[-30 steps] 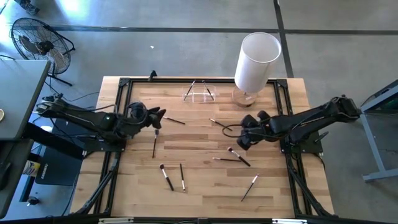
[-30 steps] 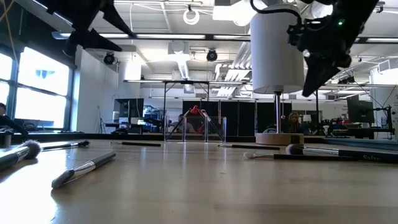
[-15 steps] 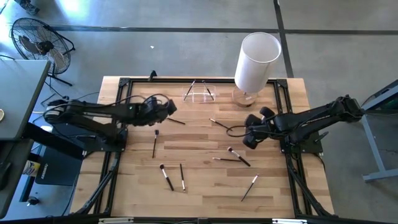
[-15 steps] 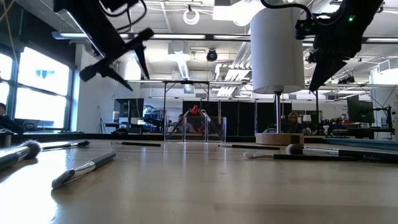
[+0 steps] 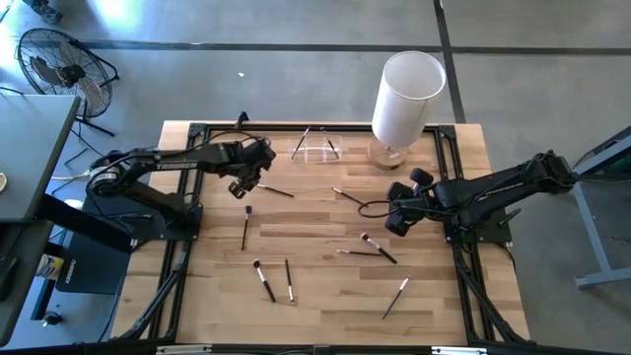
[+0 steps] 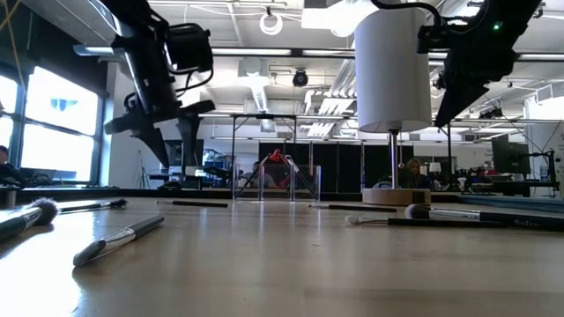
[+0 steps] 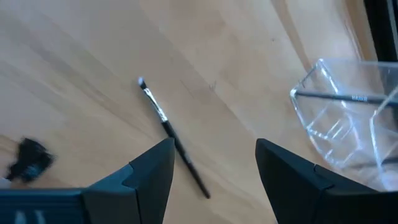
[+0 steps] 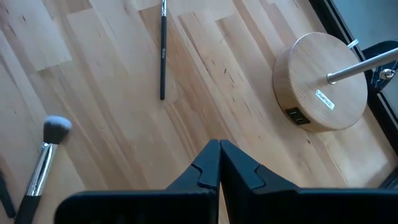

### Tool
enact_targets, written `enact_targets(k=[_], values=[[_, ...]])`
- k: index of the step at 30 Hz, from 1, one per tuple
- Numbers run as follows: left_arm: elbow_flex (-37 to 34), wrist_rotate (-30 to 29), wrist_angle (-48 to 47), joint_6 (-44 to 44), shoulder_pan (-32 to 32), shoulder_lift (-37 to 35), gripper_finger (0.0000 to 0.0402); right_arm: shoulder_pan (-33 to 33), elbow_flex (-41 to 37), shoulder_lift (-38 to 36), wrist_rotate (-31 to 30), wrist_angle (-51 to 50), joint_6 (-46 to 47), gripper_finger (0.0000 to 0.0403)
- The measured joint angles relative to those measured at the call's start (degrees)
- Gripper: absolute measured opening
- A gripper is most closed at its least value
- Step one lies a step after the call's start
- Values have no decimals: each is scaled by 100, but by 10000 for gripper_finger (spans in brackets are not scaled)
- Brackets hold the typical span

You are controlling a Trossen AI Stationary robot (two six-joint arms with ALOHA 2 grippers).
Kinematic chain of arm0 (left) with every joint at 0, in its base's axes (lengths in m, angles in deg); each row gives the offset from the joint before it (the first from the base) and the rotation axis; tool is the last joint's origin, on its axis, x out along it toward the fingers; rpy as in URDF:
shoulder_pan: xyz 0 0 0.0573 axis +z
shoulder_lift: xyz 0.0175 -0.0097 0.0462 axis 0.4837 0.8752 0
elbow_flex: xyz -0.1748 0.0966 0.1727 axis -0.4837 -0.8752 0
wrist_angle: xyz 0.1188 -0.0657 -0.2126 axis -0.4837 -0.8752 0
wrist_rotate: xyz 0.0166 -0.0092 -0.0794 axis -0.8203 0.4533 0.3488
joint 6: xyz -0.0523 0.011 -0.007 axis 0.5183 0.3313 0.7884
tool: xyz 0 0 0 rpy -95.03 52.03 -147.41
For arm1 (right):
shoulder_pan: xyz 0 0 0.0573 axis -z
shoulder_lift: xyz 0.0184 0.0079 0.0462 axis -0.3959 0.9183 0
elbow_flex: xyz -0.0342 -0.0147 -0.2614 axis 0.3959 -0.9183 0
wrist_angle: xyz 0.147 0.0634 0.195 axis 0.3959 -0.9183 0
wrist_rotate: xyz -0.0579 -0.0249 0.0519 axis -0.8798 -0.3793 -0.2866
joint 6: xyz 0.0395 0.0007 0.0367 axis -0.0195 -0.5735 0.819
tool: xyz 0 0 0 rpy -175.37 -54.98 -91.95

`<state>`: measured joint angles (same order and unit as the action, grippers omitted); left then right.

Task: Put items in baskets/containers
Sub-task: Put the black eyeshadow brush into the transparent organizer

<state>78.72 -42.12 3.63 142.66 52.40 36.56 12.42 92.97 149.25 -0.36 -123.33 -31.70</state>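
Left gripper [image 5: 258, 161] raised above the table's far left part, fingers spread wide with nothing between them, just short of the clear cup [image 5: 316, 148]; in the left wrist view [image 7: 211, 163] the same spread fingers framing a thin dark brush [image 7: 171, 134] lying flat on the wood, silver ferrule and small pale tip pointing away. Right gripper [image 5: 393, 219] hanging over the table's right middle, fingers pressed together and empty [image 8: 219, 163], near the round wooden base [image 8: 320, 92] of the tall white cylinder [image 5: 407, 97].

Clear cup low and angular, transparent walls, standing at the far edge of the table [image 5: 315, 325] left of the white cylinder, with at least one dark-handled brush [image 7: 345, 96] lying slantwise inside, seen through the wall [image 7: 339, 118].

Remaining brushes scattered flat on the wooden top, some pencil-thin, others thicker:
- one [image 5: 276, 191] just beside the left gripper, near the cup;
- one [image 5: 245, 227] upright-lying below it, dark tip toward the far side;
- a pair [image 5: 264, 280] and [image 5: 289, 279] near the front left, close together but apart;
- one [image 5: 345, 194] mid-table, dark handle [image 8: 162, 53] under the right wrist camera;
- one [image 5: 378, 246] with a fluffy pale head [image 8: 56, 127], crossing or touching a dark one [image 5: 357, 253];
- one [image 5: 395, 296] at the front right, tilted.

Low view: brushes [image 6: 117, 239] lying level, silver ferrules catching light.
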Motion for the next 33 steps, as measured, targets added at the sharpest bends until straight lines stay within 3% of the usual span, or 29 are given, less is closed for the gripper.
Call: enact_targets(k=[16, 33], values=[[-4, 414, -281, 965, 213, 602, 223, -2, 0, 0, 285, 43, -107, 3], [-8, 294, -349, 1017, 215, 1085, 223, -2, 0, 0, 412, 61, -106, 3]])
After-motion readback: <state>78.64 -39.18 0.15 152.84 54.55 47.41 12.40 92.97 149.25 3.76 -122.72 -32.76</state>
